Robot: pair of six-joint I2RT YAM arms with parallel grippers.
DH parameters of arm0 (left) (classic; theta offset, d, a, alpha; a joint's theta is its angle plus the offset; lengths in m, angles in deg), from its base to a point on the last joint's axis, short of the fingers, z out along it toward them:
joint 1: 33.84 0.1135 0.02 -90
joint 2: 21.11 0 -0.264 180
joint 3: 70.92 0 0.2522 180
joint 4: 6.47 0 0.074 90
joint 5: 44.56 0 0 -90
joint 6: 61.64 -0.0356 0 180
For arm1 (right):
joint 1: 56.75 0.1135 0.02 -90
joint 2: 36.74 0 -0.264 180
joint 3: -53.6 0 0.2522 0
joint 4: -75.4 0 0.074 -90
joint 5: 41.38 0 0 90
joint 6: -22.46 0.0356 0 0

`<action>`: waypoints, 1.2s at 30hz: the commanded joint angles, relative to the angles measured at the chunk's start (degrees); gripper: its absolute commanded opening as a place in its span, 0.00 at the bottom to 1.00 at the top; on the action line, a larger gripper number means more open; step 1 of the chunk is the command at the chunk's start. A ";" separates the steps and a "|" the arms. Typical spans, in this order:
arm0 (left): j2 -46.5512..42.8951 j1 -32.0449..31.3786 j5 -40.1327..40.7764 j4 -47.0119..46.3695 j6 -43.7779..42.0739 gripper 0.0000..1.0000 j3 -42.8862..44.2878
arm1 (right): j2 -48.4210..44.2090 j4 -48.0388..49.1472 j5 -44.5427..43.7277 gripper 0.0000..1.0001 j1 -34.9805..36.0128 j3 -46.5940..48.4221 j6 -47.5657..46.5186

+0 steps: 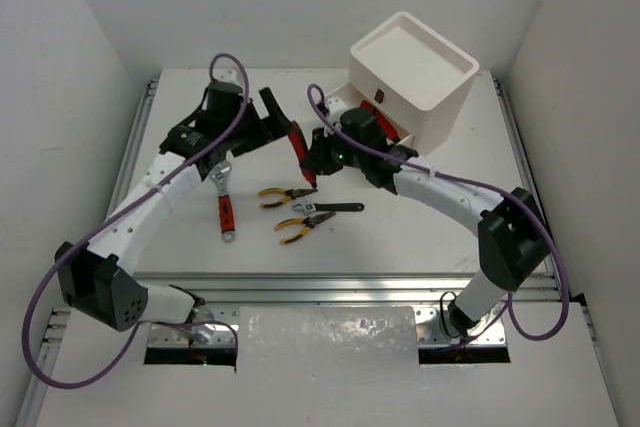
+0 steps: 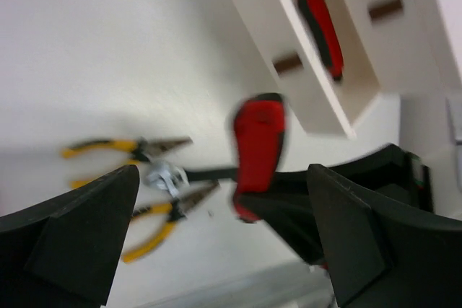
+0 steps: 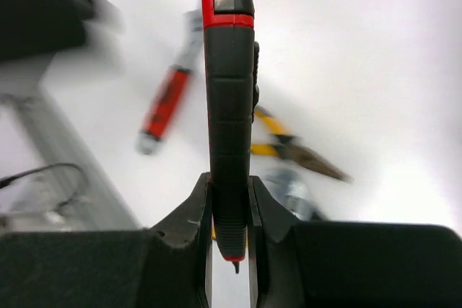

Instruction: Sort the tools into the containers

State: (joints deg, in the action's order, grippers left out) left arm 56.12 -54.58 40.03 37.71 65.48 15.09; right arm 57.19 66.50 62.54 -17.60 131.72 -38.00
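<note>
Right now the right pincer [image 3: 229, 250] is pinching a red-and-black utility knife [image 3: 229, 106] by one end. Its black fingers [image 3: 189, 225] are pressing flat against the ribbed grip and holding the knife above the table [image 1: 420, 232]. Just to the left, the left pincer [image 1: 275, 117] is standing spread wide, its blunt matte fingers [image 2: 86, 229] framing the knife without touching it.

Farther out, the white plastic drawer unit [image 1: 445, 112] is sitting at the far right of the table. One drawer is standing open with a second knife [image 2: 321, 27] lying inside, and dark red tabs [image 2: 287, 63] are showing on its front.

Nearer, two yellow-handled pliers [image 1: 285, 194] are lying flat with a black-handled wrench [image 1: 328, 208] between them. A red-handled wrench [image 1: 225, 205] is lying apart to their left. Smooth white table is lying open to the right of these tools, reaching to the metal rail [image 1: 520, 167] running along the right edge.
</note>
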 commanded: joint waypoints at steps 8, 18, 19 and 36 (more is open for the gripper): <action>-16.32 0.34 27.21 7.39 -13.13 1.00 1.77 | 7.49 -35.62 -22.68 0.00 -9.18 29.41 -37.69; -19.75 0.43 28.44 3.61 -17.00 1.00 -13.79 | 15.76 -40.11 -27.11 0.72 -11.74 44.88 -40.98; -19.84 0.43 28.61 2.99 -16.91 1.00 -14.50 | 15.41 -39.93 -25.96 0.72 -10.52 44.98 -39.40; -20.63 1.66 23.52 0.70 -18.40 1.00 -18.20 | 30.60 -32.37 -37.44 0.00 -3.56 46.20 -35.41</action>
State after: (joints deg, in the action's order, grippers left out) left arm 35.62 -53.66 64.67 41.07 48.06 -2.85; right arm 87.10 32.82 34.84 -20.33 172.92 -71.00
